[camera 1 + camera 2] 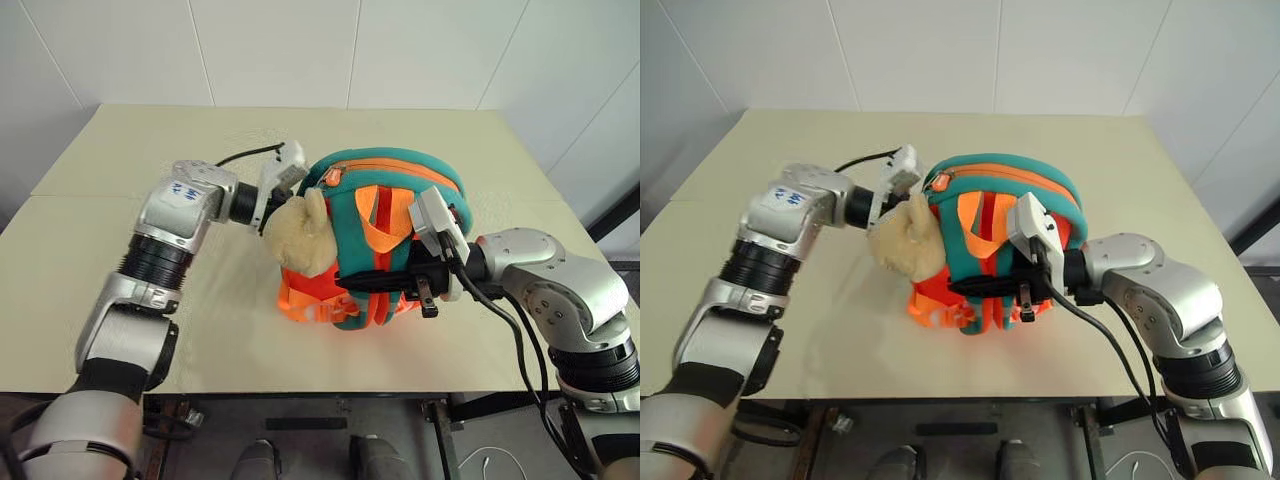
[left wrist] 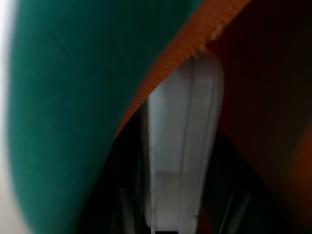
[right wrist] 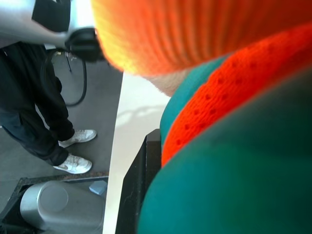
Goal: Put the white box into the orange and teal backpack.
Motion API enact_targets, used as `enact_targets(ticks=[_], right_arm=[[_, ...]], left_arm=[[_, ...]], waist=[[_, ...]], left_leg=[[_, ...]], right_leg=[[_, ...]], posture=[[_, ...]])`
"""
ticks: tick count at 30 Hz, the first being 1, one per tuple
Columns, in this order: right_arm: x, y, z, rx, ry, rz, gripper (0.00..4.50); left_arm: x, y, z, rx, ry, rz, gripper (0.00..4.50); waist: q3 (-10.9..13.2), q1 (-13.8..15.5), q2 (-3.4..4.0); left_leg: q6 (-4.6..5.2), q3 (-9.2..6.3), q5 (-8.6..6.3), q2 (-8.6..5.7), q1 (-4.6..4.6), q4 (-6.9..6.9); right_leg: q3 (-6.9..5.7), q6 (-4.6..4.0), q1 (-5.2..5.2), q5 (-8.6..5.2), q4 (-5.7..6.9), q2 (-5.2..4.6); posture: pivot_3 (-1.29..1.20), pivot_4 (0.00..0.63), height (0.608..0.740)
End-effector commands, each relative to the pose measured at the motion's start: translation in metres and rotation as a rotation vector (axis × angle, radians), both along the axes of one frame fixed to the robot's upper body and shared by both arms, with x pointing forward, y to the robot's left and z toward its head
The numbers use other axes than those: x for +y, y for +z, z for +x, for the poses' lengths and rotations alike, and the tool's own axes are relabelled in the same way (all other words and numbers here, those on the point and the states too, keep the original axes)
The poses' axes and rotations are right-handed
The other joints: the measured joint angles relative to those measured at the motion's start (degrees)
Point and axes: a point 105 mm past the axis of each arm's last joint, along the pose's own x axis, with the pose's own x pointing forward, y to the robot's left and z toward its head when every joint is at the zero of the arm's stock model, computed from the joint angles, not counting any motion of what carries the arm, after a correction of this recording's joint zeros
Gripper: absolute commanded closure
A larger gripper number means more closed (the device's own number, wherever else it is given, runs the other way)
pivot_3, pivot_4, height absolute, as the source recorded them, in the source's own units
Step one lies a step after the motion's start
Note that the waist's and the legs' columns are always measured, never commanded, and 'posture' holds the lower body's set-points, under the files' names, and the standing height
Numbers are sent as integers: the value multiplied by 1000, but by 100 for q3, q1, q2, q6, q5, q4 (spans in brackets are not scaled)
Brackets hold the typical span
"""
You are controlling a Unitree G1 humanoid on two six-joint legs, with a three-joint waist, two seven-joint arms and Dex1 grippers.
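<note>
Between the left gripper's (image 2: 180,214) 2 black fingers sits the white box (image 2: 183,146), smooth hard plastic with a rounded end, pinched and pushed inside the orange and teal backpack (image 1: 385,215); any lettering is hidden. Right gripper (image 1: 425,295) is pressed together on soft teal strap fabric beside woven orange webbing (image 1: 378,225). Fuzzy tan plush piece (image 1: 300,235) hangs just below the left gripper.

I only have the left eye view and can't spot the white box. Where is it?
Observer: In the left wrist view, the white box sits just ahead of the left gripper, its far end inside the orange and teal backpack.
Operator: What's the right gripper on?
Observer: The right gripper has its jaws shut on the backpack; its wrist view shows teal strap and orange webbing.
Operator: Anyone nearby?
Observer: A person in white sneakers stands beside the table.
</note>
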Motion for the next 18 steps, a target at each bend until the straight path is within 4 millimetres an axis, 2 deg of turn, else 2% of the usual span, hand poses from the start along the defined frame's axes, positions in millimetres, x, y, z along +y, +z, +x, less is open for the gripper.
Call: enact_targets(ticks=[1,3,8,11,13,16,18], right_arm=[[2,5,-6,-29,14,13,4500],[2,5,-6,-29,11,15,4500],[2,5,-4,-26,5,20,4500],[2,4,-4,-23,5,21,4500],[2,3,-3,-21,6,20,4500],[2,2,-3,-20,8,18,4500],[2,3,-2,-19,10,22,4500]], left_arm=[[11,14,-12,-26,-25,0,1994],[23,22,-17,-36,-18,-2,1405],[67,46,-41,-46,10,-21,16],[89,54,-66,-21,-10,-52,16],[97,58,-81,-19,-29,-79,16],[96,59,-97,-10,-55,-106,16],[87,61,-103,-13,-64,-144,16]], waist=[[2,-19,4],[3,-15,5],[6,-37,9],[6,-3,10],[7,2,10],[7,27,10],[7,29,10]], left_leg=[[0,1,0,0,1,0],[0,-1,0,4,3,0],[-6,0,-2,27,4,0],[-17,-2,-9,50,6,2],[-23,-2,-13,57,7,2],[-24,-3,-14,60,6,3],[-24,-4,-14,59,6,9]], right_leg=[[2,0,0,0,2,0],[1,0,-2,0,10,4],[2,-4,-3,-2,9,28],[2,-18,-2,-10,10,54],[1,-28,-2,-15,12,60],[0,-34,-2,-18,14,61],[-1,-35,1,-19,14,60]], posture=[[0,150,740],[0,150,740],[0,150,740],[0,150,740],[0,150,740],[0,150,740],[0,150,740]])
